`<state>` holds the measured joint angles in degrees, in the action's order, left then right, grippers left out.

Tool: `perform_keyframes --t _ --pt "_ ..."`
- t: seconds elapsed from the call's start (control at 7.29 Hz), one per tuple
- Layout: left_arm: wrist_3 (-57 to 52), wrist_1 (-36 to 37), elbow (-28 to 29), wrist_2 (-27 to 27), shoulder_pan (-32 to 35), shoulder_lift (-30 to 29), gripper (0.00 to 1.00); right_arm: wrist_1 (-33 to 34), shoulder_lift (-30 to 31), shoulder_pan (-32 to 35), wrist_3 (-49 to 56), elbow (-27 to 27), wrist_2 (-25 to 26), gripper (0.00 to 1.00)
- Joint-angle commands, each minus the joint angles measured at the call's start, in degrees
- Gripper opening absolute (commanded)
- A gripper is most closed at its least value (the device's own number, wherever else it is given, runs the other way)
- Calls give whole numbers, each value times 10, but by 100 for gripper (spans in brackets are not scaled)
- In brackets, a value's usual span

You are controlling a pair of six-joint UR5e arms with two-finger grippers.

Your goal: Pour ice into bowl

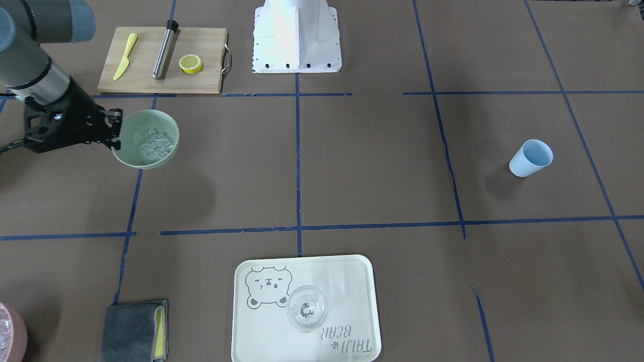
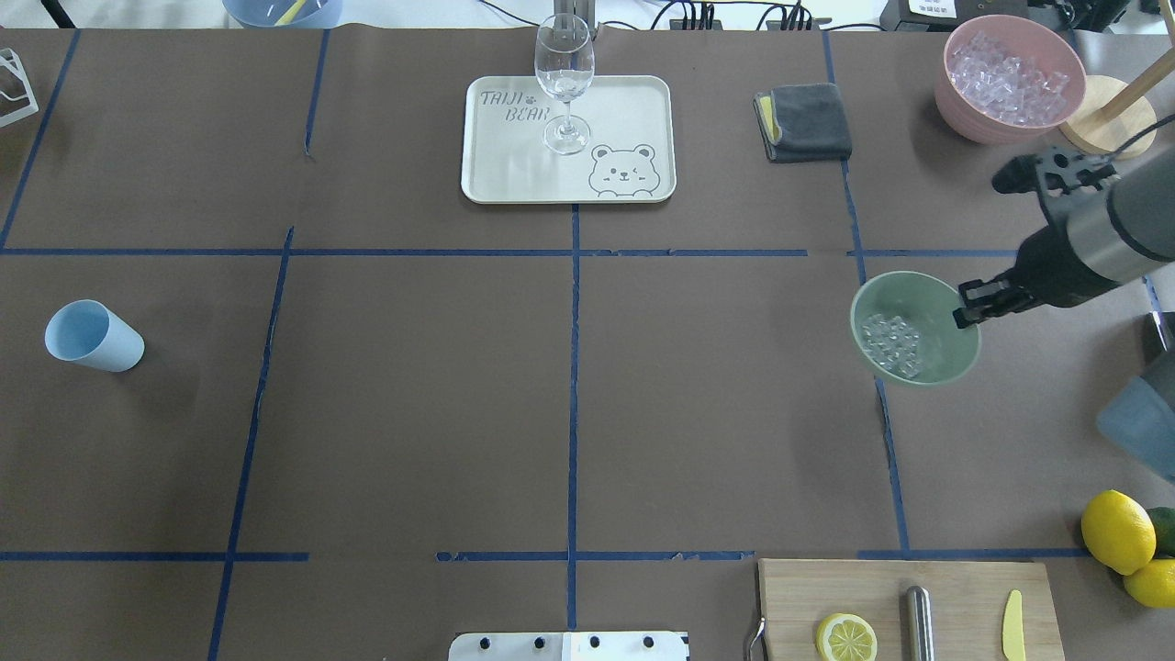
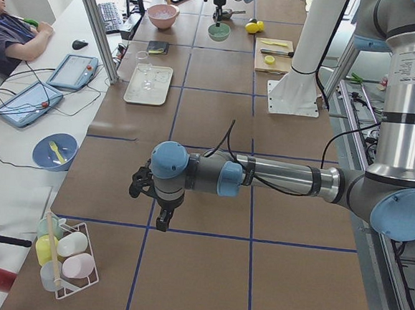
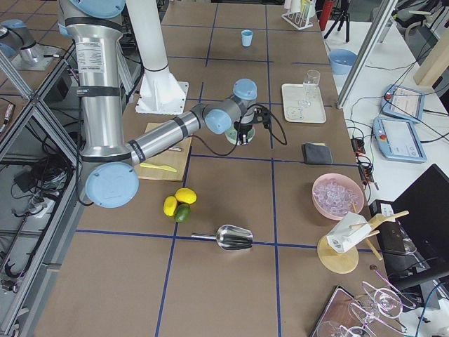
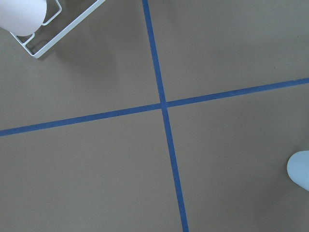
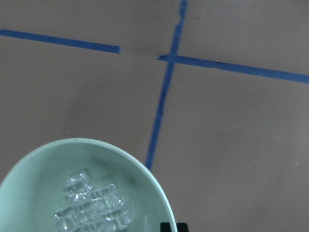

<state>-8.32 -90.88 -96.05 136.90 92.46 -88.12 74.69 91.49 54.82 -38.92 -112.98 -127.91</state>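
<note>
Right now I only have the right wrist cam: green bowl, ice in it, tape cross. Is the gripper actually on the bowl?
Observer: Yes. The front view shows the right gripper pinching the rim of the bowl, with the ice inside.
Operator: On the table or up?
Observer: Looks up. Its shadow falls apart from it on the table.
Operator: Any other ice around?
Observer: Overhead, a pink container full of cubes sits at the far right, past the grey cloth.
</note>
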Motion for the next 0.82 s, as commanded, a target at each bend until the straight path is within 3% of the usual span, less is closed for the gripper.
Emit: perform_keyframes --t 0.0,0.27,0.69 --pt "0 0 -1 0 0 0 100 -133 82 19 13 49 -3 0" --pt "0 0 -1 0 0 0 100 -205 88 20 6 122 -10 0" --pt "-1 -1 -1 0 -1 -1 100 -209 88 27 6 144 -18 0"
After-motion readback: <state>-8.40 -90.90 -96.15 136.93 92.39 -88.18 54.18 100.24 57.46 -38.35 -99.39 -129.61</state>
